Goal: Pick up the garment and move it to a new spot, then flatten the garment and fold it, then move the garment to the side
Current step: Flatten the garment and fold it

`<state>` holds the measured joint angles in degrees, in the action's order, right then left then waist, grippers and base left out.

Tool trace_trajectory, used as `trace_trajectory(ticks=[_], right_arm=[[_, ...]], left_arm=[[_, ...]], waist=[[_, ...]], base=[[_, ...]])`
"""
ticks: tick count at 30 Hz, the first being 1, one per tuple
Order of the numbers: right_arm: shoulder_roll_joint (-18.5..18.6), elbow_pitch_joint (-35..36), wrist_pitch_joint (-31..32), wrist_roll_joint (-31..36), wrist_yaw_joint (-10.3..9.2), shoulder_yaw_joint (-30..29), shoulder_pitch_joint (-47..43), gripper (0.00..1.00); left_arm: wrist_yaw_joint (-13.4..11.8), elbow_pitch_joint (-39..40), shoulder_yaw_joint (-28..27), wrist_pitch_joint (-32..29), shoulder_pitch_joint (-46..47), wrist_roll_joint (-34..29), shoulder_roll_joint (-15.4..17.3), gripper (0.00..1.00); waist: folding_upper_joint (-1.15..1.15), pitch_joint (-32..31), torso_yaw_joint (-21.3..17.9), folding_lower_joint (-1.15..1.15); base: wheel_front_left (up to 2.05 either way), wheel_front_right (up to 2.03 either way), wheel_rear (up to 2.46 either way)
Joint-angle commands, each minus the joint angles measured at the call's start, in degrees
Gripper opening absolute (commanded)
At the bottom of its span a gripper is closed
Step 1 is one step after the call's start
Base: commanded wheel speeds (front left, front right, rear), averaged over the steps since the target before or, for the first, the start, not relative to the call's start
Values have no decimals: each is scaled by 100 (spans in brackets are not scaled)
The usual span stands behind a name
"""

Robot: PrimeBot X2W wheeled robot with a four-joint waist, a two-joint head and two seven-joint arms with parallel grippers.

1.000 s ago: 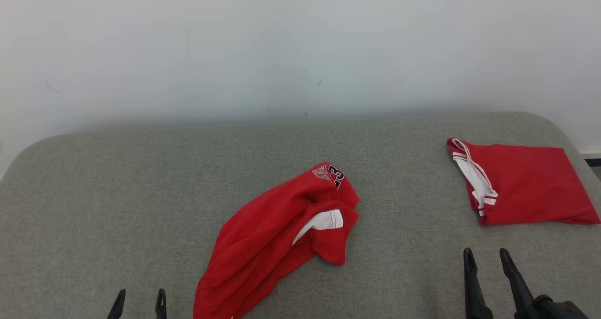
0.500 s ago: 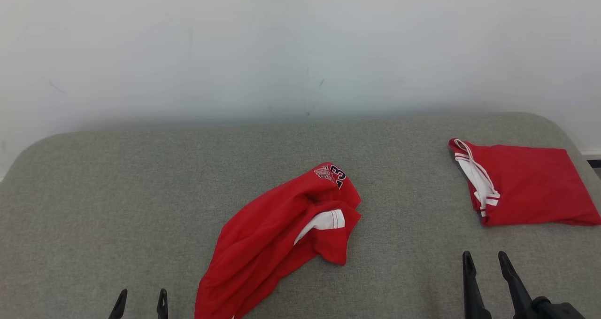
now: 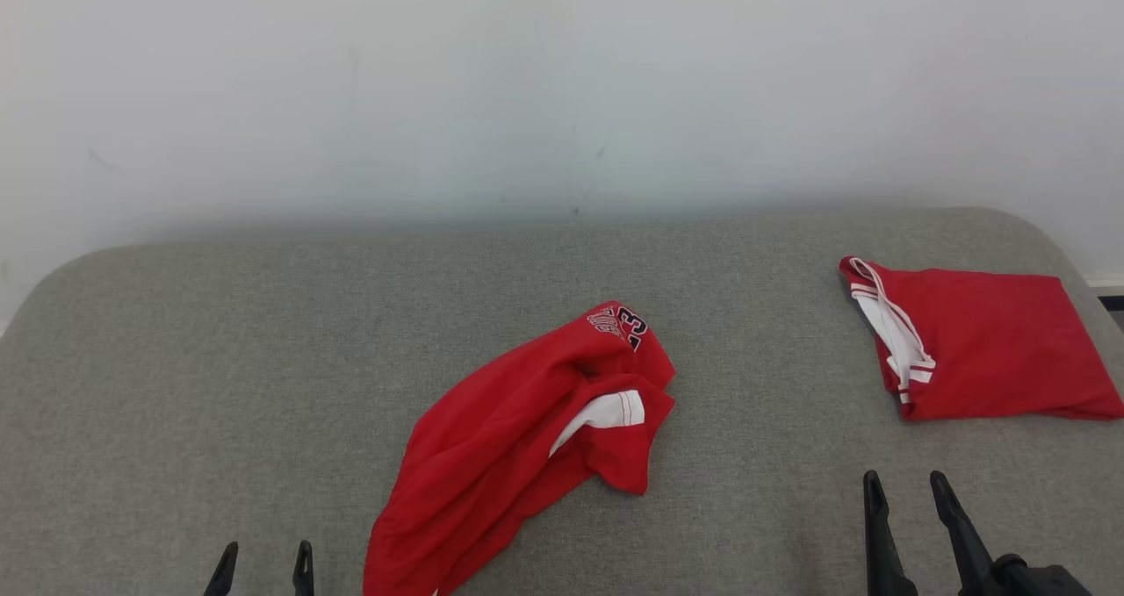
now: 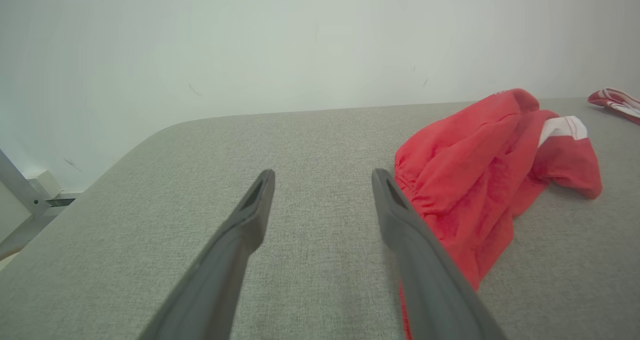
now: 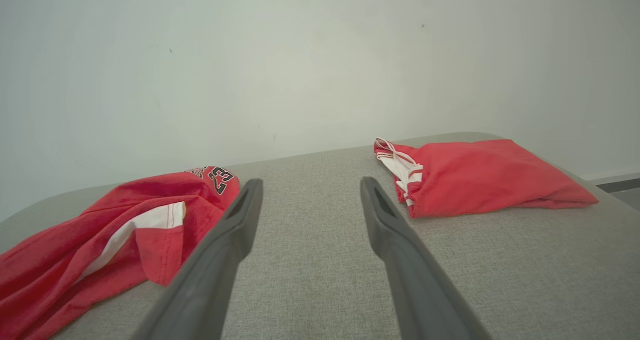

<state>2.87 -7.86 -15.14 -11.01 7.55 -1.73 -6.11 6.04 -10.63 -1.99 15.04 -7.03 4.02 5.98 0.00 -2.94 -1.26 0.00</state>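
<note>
A crumpled red garment (image 3: pixel 518 438) with white trim and a dark number print lies in a loose heap at the middle front of the grey padded surface (image 3: pixel 219 359). In the left wrist view the garment (image 4: pixel 475 180) sits just right of my fingers; in the right wrist view it (image 5: pixel 100 235) lies to their left. My left gripper (image 3: pixel 262 561) stands open at the lower left, beside the heap and apart from it. My right gripper (image 3: pixel 904 491) stands open at the lower right with nothing between its fingers.
A second red garment (image 3: pixel 975 341), folded flat with white striped trim, lies at the right edge of the surface, also seen as a folded garment (image 5: pixel 475 180) ahead of my right gripper. A pale wall (image 3: pixel 562 87) rises behind the rounded far edge.
The picture shifted very slightly. My right gripper sits a little lower in view; both garments lie as before.
</note>
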Motion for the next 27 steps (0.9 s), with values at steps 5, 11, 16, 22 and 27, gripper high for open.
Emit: trace_trajectory(ticks=[5, 11, 16, 22, 27], right_arm=[[2, 0, -4, -5, -14, 9, -1, 100], [2, 3, -4, -12, -14, 16, 2, 100], [2, -7, -4, -24, -14, 18, 0, 100], [2, -14, -4, -31, -14, 20, 4, 100], [2, -45, -4, -60, -14, 16, -22, 100]], left_arm=[[-13, 4, -13, 11, 4, -18, -26, 100], [4, -25, -47, 11, 24, -6, -3, 100], [17, -41, -64, 11, 48, -10, -4, 100], [23, -54, -83, 11, 63, -22, -3, 100], [40, -25, -78, 11, 55, 94, -73, 100]], waist=[[0, 1, 5, 0], [0, 6, 9, 0], [0, 9, 12, 0], [0, 9, 8, 0], [0, 2, 30, 0]], base=[[0, 0, 0], [0, 0, 0], [0, 0, 0], [0, 0, 0], [0, 0, 0]])
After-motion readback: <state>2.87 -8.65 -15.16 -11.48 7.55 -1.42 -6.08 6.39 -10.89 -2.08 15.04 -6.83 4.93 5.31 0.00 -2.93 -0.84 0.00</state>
